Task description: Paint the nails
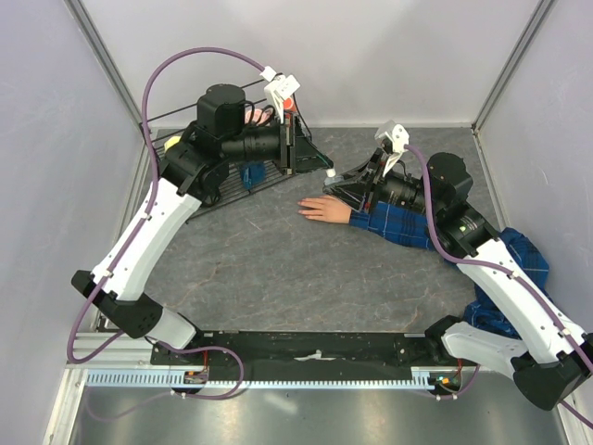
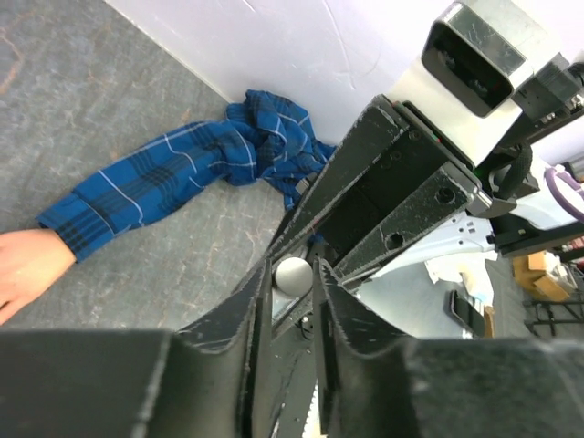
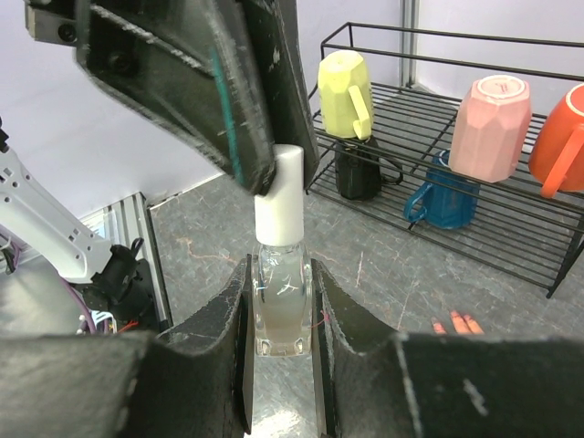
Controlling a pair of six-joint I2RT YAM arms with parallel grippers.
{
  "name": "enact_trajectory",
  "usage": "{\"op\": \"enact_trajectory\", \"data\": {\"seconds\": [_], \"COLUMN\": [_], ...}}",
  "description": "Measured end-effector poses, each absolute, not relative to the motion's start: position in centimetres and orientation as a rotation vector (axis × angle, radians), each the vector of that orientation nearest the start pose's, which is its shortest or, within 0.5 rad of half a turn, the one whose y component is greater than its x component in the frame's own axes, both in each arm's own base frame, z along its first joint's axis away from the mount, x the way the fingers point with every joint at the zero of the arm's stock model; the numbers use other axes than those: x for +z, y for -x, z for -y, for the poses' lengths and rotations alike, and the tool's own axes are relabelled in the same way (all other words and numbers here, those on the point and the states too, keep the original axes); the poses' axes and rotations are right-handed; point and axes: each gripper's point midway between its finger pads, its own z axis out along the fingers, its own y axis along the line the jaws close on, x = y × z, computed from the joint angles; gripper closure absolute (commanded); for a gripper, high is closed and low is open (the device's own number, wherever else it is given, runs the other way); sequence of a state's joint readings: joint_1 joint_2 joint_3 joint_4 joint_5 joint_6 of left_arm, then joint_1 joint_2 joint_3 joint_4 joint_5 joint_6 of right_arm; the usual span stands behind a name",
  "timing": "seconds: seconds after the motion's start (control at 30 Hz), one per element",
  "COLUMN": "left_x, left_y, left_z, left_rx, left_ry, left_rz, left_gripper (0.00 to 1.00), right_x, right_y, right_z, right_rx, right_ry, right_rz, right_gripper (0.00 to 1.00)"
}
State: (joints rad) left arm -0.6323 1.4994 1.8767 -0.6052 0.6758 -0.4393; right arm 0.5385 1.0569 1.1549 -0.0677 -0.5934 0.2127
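Bottle (image 3: 283, 310) in R end effector (image 3: 280, 270), L end effector (image 3: 285, 173) pinching cap (image 3: 278, 208).

Five mugs (image 3: 497, 128), one bottle (image 3: 283, 306), one fake hand (image 1: 324, 209).

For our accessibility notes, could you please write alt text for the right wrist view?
The right pincer clamps a small clear bottle while the left pincer straddles its white cap; a black wire rack of colourful mugs stands behind.
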Motion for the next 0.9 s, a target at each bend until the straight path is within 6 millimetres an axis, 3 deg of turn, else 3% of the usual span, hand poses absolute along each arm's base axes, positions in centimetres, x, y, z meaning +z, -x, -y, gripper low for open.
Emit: {"op": "enact_trajectory", "data": {"seconds": [0.27,0.9], "left_x": [44.45,45.04], "left_y": [-24.55,-24.98], "left_z": [33.01,32.61], "left_rx": [-1.311,-1.250], "left_ry": [-0.705,-0.687], "left_rz": [-1.827,-1.816], "left_gripper": [0.98,0.98], "right_x": [39.49,39.47], "right_y": [-24.17,-24.19], "right_z": [-26.76,-26.77], "right_rx": [1.040,1.040], "right_ry": [0.743,0.743], "right_rz": [-1.462,-1.463], "right_gripper": [1.00,1.00]}}
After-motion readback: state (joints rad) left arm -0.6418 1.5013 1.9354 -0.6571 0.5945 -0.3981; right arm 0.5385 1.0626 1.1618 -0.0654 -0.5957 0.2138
